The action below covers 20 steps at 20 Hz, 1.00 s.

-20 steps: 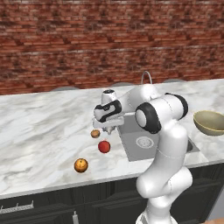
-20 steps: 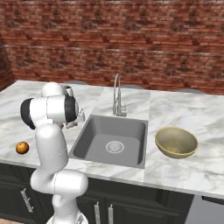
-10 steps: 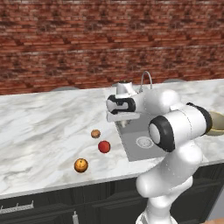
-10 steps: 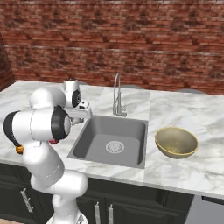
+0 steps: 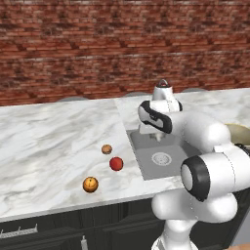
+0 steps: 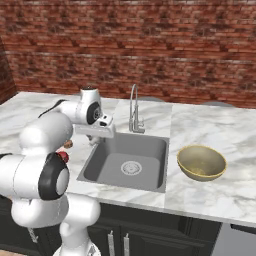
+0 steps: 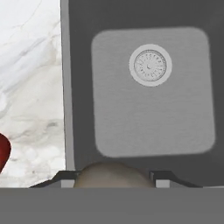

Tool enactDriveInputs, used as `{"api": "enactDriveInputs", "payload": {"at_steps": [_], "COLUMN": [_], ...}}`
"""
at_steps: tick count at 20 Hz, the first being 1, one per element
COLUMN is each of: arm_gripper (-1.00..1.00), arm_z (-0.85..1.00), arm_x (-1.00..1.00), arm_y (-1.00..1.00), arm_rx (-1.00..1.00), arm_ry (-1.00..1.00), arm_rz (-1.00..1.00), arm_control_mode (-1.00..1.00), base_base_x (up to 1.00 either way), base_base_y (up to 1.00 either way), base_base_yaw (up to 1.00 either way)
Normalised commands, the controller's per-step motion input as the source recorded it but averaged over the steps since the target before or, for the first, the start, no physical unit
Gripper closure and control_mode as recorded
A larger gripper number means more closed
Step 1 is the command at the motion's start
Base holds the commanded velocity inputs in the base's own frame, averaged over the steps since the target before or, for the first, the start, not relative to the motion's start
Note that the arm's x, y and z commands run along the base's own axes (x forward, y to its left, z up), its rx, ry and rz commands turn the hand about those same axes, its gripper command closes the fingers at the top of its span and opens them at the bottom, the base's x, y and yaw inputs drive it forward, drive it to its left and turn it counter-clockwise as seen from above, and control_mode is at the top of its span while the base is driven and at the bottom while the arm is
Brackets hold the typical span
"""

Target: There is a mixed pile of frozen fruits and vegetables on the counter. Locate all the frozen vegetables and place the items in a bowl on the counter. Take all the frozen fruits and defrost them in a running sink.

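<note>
My gripper [image 7: 111, 178] is shut on the pale mushroom [image 7: 111, 174], whose rounded cap bulges between the fingertips [image 7: 61, 177]. The gripper [image 5: 157, 136] hangs over the left side of the grey sink [image 5: 161, 158], above the basin [image 7: 153, 92] and its round drain [image 7: 150, 64]. On the marble counter [image 5: 53, 141] to the left lie the small brownish-orange ball [image 5: 107, 149], the red ball [image 5: 116, 163] and the larger orange ball [image 5: 90, 184]. The tan-gold bowl [image 6: 201, 162] stands on the counter right of the sink [image 6: 127, 160]. The gripper [image 6: 95, 140] is far from that bowl.
A tall curved chrome faucet [image 6: 133, 107] rises behind the sink, just right of my hand. A brick wall [image 5: 97, 49] backs the counter. Dark cabinets [image 6: 150, 235] run below. The red ball [image 7: 2, 151] peeks in at the hand view's left edge.
The arm has swung right from above the pile to the sink's left side, carrying the mushroom. The three balls have stayed in place.
</note>
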Motion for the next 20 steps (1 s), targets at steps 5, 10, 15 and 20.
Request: {"api": "enactDriveInputs", "payload": {"at_steps": [5, 10, 15, 20], "arm_gripper": [1.00, 1.00, 1.00, 1.00], "arm_z": [0.20, 0.21, 0.14, 0.11], "arm_x": [-0.49, -0.35, -0.01, 0.02], "arm_y": [-0.82, -0.80, -0.92, -1.00], "arm_rx": [0.00, 0.00, -0.05, -0.03], "arm_ry": [0.00, 0.00, 0.07, 0.09], "arm_rz": [-0.02, 0.00, -0.03, -0.08], "arm_control_mode": [-1.00, -1.00, -1.00, -1.00], "base_base_x": [0.00, 0.00, 0.00, 0.00], "base_base_y": [0.00, 0.00, 0.00, 0.00], "base_base_yaw": [0.00, 0.00, 0.00, 0.00]}}
